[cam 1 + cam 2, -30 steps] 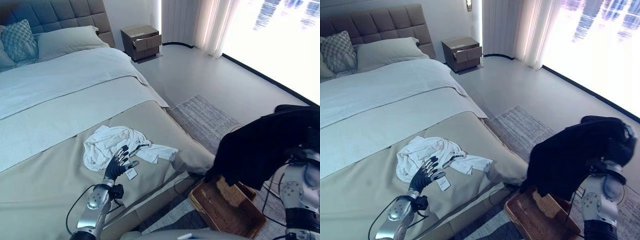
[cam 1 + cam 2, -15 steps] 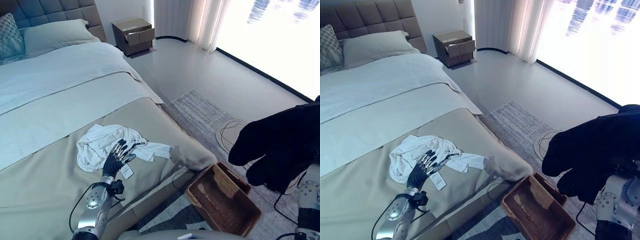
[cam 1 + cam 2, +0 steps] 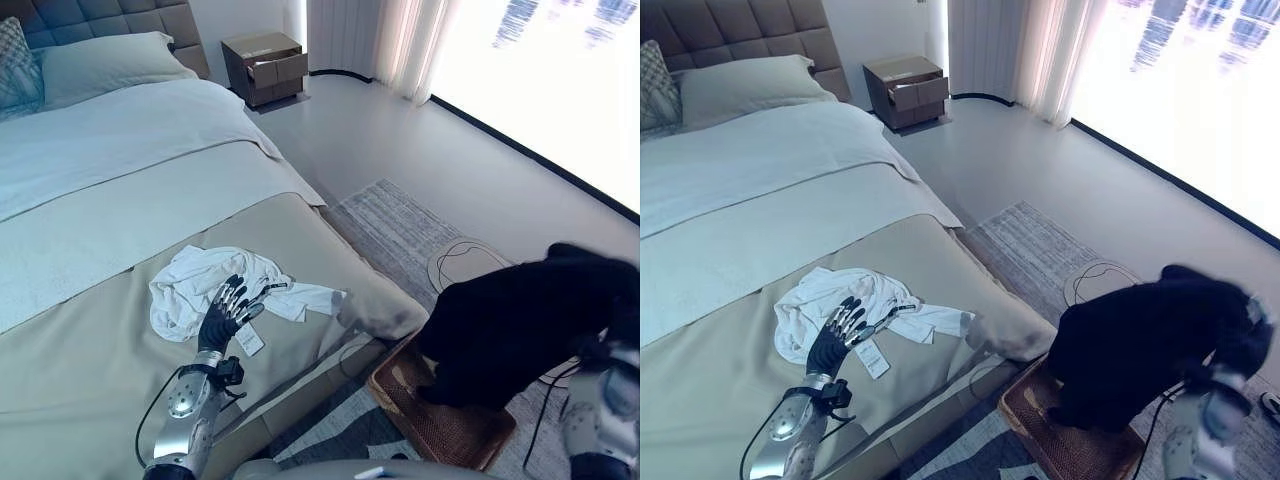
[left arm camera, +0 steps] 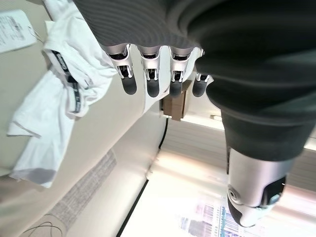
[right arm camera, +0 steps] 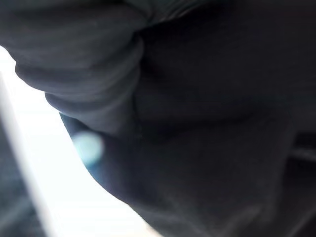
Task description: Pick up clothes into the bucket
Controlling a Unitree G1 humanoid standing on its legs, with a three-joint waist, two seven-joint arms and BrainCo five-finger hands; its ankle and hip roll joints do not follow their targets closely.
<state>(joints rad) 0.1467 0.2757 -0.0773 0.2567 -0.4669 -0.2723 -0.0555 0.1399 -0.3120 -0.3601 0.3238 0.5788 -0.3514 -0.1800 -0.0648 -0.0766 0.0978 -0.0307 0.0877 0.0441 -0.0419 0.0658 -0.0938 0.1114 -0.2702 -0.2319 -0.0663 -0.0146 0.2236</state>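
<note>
The bed (image 3: 120, 200) is the landmark: its near part lies under a tan cover, and its foot corner ends just short of a grey striped rug (image 3: 400, 225) on the bare pale floor, which runs open from the bed's side to the bright window. A nightstand (image 3: 263, 68) stands beside the bed's headboard end, one drawer pulled partly out. Off the bed's foot corner hangs a black garment (image 3: 520, 325), draped over the right arm; its lower folds reach down into the woven brown basket (image 3: 440, 425), which sits on the floor just beside the bed's foot corner, and the garment covers much of the basket's inside. The right hand is buried in that dark cloth, its fingers closed around it. On the tan cover, near the bed's foot edge, lies a crumpled white garment (image 3: 215, 285) with a paper tag (image 3: 250, 342) beside it. The left hand (image 3: 222, 318) hovers above the white garment's near edge, fingers straight and slightly spread, holding nothing.
</note>
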